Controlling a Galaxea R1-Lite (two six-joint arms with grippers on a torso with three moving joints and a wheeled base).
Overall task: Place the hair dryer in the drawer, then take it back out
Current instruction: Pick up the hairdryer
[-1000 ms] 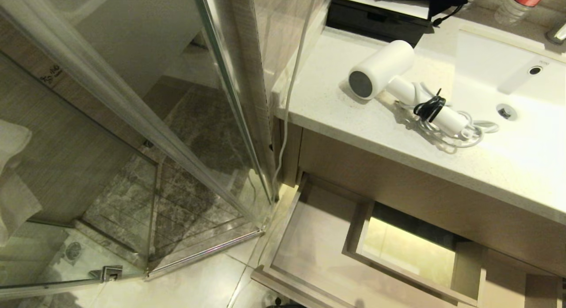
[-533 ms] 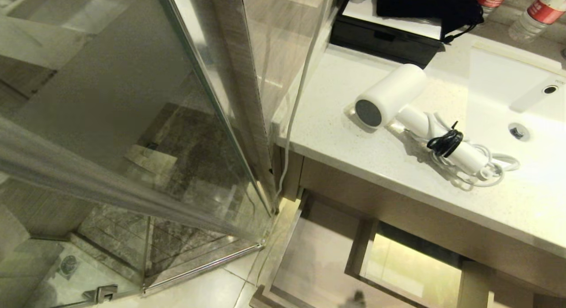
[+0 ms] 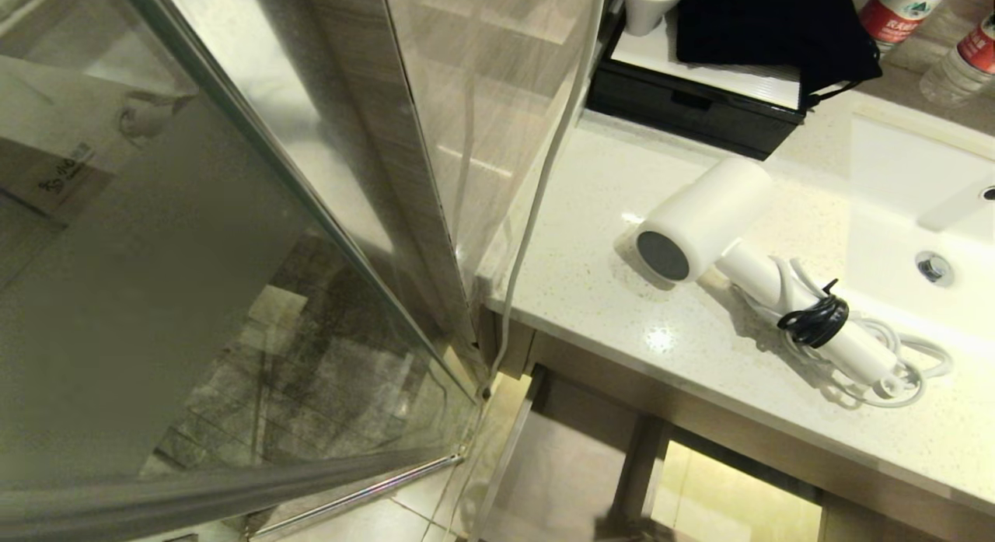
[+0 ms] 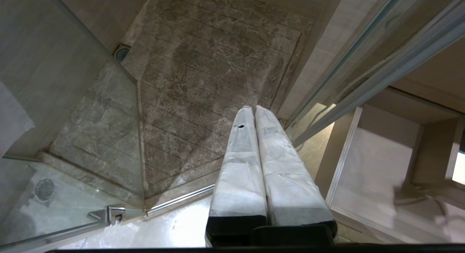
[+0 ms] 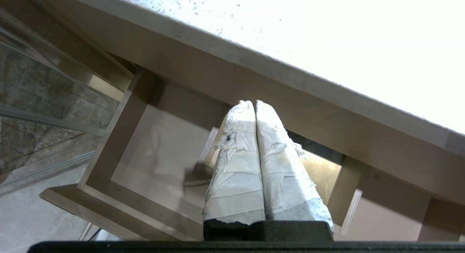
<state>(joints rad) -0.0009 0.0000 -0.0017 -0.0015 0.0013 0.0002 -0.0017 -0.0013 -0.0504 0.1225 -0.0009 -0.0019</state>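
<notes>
Fingers of the right gripper (image 5: pixel 255 104), wrapped in white tape, are pressed together and hold nothing, low over the open beige wood-grain drawer (image 5: pixel 120 129). The left gripper (image 4: pixel 254 109) hangs likewise over the shower floor. At centre right of the head view, the white plastic hair dryer (image 3: pixel 703 219) lies on the speckled white counter (image 3: pixel 591 293). It looks light, stiff and smooth; its straight handle (image 3: pixel 758 277), above the cord bundle, seems the best hold.

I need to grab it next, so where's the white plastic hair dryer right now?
In the head view, the white plastic hair dryer lies on the speckled countertop, right of centre, between the black box and the white sink basin.
</notes>
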